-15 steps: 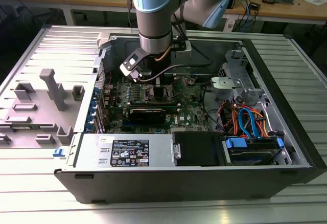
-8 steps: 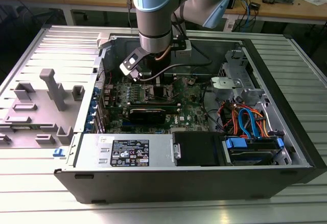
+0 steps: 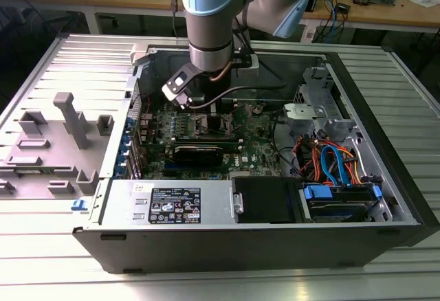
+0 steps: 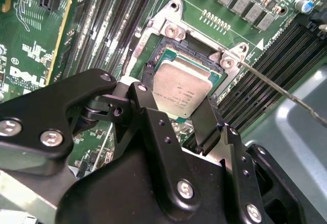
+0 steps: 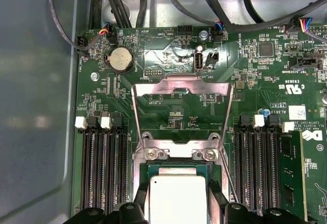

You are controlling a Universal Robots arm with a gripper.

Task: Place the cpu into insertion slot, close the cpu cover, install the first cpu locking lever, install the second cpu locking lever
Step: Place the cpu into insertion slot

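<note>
The cpu (image 4: 180, 87), a small square chip with a dull silver top, hangs just above the insertion slot (image 4: 172, 49), a dark socket with a silver rim in the green board. My gripper (image 4: 176, 104) is shut on the cpu, one black finger on each of two opposite edges. In the first wrist view the cpu (image 5: 176, 196) sits over the insertion slot (image 5: 176, 168). Beyond it the cpu cover (image 5: 181, 85), a thin silver frame, stands swung up and open. A thin wire locking lever (image 4: 278, 90) runs off one socket corner. In the exterior view the gripper (image 3: 212, 108) reaches into the open computer case.
Long black memory slots (image 5: 102, 168) flank the socket on both sides. In the exterior view, a black power supply box (image 3: 265, 198) and a drive bay with orange and blue cables (image 3: 330, 163) lie toward the right. A grey fixture (image 3: 69, 119) stands at the left.
</note>
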